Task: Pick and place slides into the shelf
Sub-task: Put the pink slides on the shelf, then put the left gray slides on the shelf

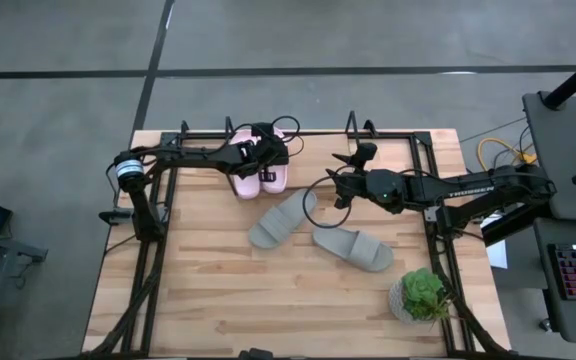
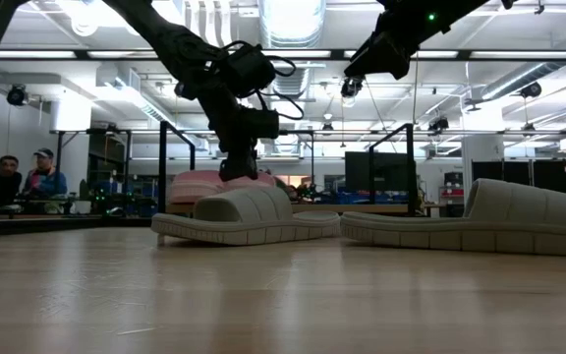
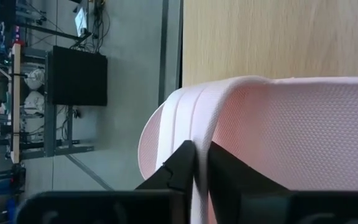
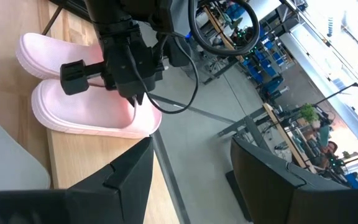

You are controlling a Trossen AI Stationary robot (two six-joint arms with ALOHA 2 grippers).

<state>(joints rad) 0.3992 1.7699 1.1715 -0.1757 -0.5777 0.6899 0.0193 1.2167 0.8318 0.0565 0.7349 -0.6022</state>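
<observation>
- left claw [image 1: 265, 152] at the far edge of the table [image 1: 208, 290], down on the pink slides [image 1: 258, 176]; its fingers [image 3: 185, 165] are pinched together on the pale pink edge of one pink slide [image 3: 278, 137]
- the two pink slides lie side by side directly under the left claw, by the far table rim; the second one [image 4: 39, 53] is touching the held one [image 4: 86, 115]
- right claw [image 1: 340, 176] hangs raised over mid-table, fingers [image 4: 129, 168] spread apart, holding nothing
- two grey slides flat on the table: one [image 1: 280, 220] just beside and nearer than the right claw, the other [image 1: 354, 249] nearer still, under the right arm
- shelf uprights [image 1: 353, 124] at the far table edge, beyond the right claw
- potted plant [image 1: 423, 294] at the near right corner, well apart from both claws
</observation>
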